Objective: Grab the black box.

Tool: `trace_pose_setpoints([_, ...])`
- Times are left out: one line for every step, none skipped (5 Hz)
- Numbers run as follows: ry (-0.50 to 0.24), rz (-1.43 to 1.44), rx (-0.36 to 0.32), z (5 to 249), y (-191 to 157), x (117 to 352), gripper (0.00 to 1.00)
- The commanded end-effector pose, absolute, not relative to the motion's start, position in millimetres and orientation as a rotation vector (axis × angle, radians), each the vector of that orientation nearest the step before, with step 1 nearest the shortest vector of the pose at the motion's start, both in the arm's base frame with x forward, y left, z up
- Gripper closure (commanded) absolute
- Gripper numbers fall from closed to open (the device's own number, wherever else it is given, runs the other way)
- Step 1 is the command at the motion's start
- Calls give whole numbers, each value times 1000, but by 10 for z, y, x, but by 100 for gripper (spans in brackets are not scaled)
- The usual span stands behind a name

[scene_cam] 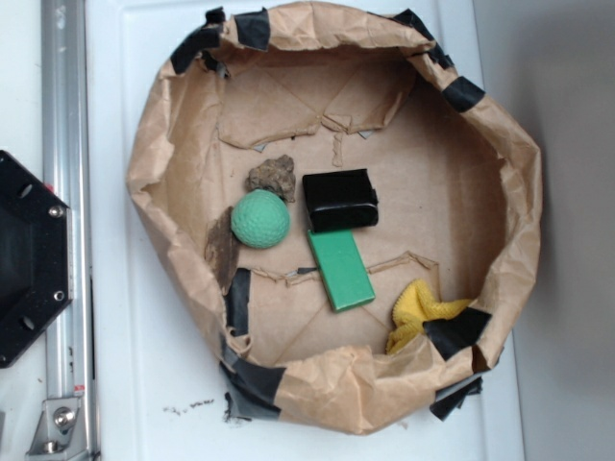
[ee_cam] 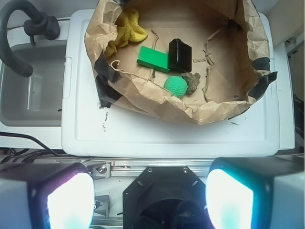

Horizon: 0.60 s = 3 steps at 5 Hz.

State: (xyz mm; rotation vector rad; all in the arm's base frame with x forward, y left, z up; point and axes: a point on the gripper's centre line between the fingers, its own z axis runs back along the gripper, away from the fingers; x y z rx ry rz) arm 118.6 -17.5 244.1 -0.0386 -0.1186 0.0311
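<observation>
Sitting in the paper nest (scene_cam: 173,144), the black box (scene_cam: 340,200) touches the green block (scene_cam: 341,270); green ball (scene_cam: 260,219) beside. The gripper (ee_cam: 150,198) hangs well back, fingers (ee_cam: 69,200) spread, empty.

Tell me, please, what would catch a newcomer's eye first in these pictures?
Probably the crumpled brown paper enclosure patched with black tape, filling the white surface. Inside it, the green ball sits left of the glossy black box, with the flat green block just below the box and a yellow starfish against the lower right wall. In the wrist view, the two fingers glow at the bottom edge, far from everything.
</observation>
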Motion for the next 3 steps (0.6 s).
trace_pose_setpoints([-119, 31, -39, 2441, -175, 1186, 0])
trace_pose_setpoints([-185, -191, 12, 2379, 111, 1686, 0])
trace_pose_setpoints([-121, -149, 111, 2248, 474, 2169, 0])
